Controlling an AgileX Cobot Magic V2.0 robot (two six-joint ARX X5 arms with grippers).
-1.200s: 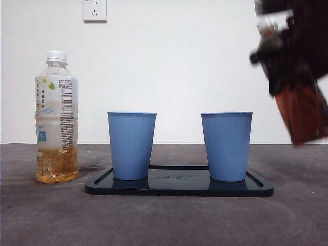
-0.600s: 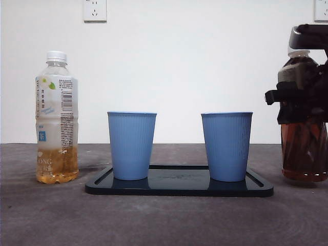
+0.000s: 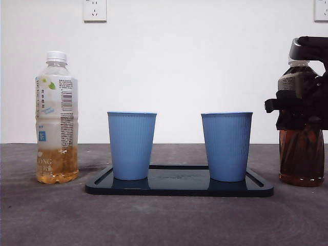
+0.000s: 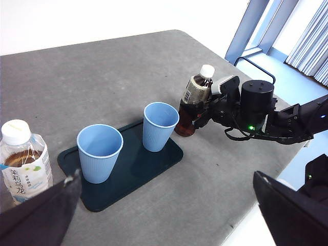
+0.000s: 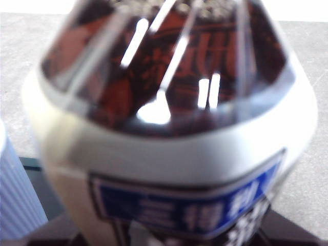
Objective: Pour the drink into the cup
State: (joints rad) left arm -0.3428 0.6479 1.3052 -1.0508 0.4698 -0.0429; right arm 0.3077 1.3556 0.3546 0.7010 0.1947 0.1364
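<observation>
Two bottles, two cups, one tray, right gripper grasping the dark bottle, partly cut off, left gripper released.

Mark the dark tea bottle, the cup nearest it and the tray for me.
dark tea bottle (image 3: 301,164), front view, on its lower body under the gripper.
right cup (image 3: 226,146), front view, middle of its ribbed wall.
tray (image 3: 179,189), front view, on its front rim.

"ONG" on pale tea bottle label, other print illegible
</observation>
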